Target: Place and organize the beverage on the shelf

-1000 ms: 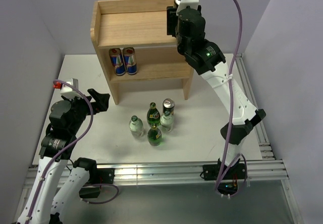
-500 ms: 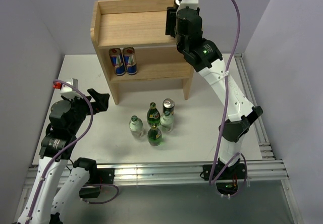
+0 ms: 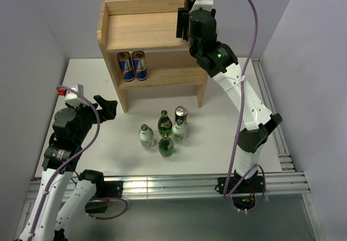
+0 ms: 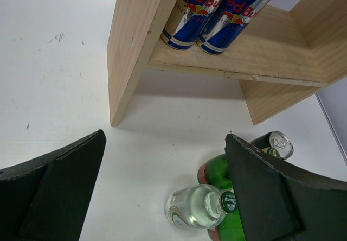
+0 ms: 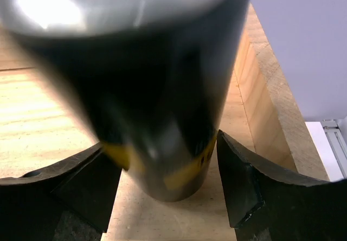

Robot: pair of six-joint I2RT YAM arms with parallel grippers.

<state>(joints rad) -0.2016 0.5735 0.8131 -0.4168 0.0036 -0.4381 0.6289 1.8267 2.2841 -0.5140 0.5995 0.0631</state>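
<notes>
pale wood shelf (image 3: 146, 32) stands far back on the surface (image 3: 217, 138); a dark can (image 5: 162, 89) sits on its top board inside the right hand (image 5: 162, 143), grip unclear. left hand (image 4: 165, 138) gapes wide, empty.

My bench (image 3: 211, 127) is white (faintly scuffed), an aluminium rail (image 3: 173, 182) runs along its near edge, pale grey walls (image 3: 32, 29) around.

Blue cans (image 3: 133, 65) block the lower left of the shelf (image 3: 143, 32); right of them lies open.
</notes>
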